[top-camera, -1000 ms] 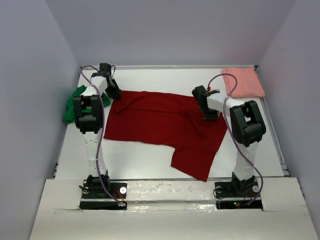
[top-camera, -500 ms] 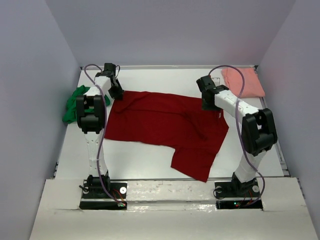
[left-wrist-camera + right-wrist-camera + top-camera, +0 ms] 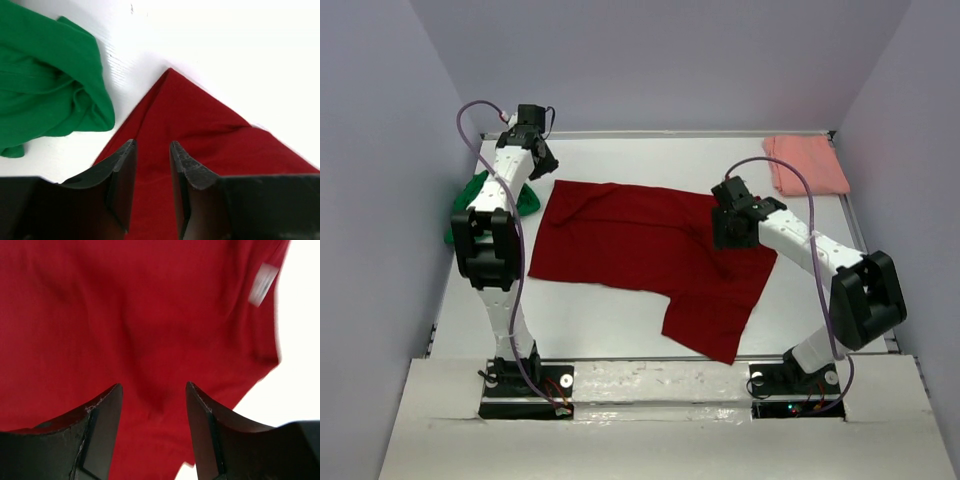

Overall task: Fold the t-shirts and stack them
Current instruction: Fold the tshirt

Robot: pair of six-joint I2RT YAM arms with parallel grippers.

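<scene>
1. The dark red t-shirt (image 3: 650, 250) lies on the table (image 3: 590, 320), folded in half lengthwise, with one flap trailing toward the arm bases. That flap wants squaring before the next fold.
2. The right gripper (image 3: 152, 392) has its fingers parted with nothing between them. It hovers over the red cloth near the shirt's right edge, by the white label (image 3: 262, 282).
3. The left gripper (image 3: 152, 150) also has parted, empty fingers and sits above the shirt's far-left corner.
4. Recommended: pinch matching edge points, take every layer of cloth, then lift and carry level together.
5. The bright green t-shirt (image 3: 45, 75) lies crumpled just beside that corner and risks being snagged.
6. The salmon pink t-shirt (image 3: 807, 165) sits at the far right and appears folded. It is judged the likely stack base.
7. Count: three t-shirts (one red, one green, one pink) and two grippers.
</scene>
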